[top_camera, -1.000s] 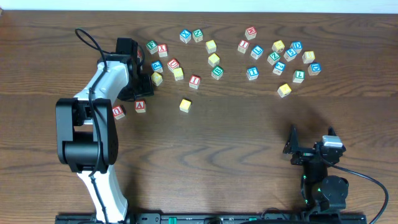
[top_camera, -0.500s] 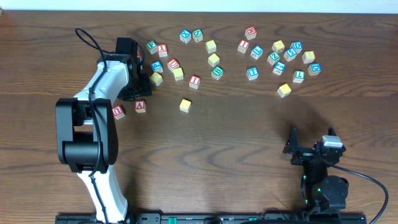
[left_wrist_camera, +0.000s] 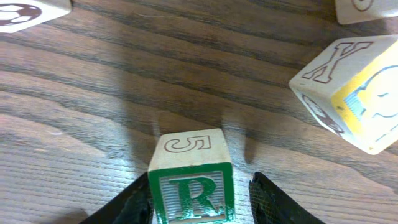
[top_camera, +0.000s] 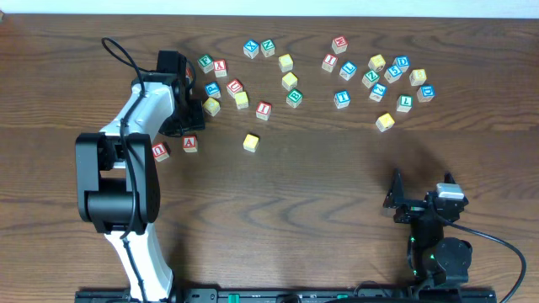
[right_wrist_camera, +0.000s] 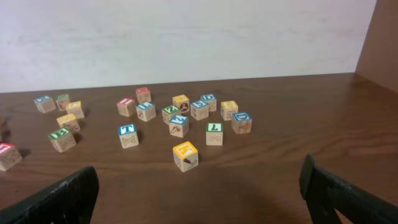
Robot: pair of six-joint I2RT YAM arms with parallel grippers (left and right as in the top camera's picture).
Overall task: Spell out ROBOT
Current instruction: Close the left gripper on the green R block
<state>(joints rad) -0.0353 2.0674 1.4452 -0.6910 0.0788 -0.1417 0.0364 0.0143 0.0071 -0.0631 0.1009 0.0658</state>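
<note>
Your left gripper [left_wrist_camera: 200,186] stood partly spread astride the green R block [left_wrist_camera: 191,163], which sat flat on the table [left_wrist_camera: 81,93]. One finger [left_wrist_camera: 138,200] met its side and the other showed a thin gap, so no firm pinch was visible. Your right gripper [right_wrist_camera: 198,173] gaped wide, holding nothing, apart from the scattered blocks [right_wrist_camera: 185,155]

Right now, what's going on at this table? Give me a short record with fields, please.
Surface: wooden table
Loose items: lettered cubes scattered along its far side
Left gripper: open, jaws either side of the green R cube, which sits on the table
Right gripper: open, holding nothing
Word ROBOT: no row laid out yet
</note>
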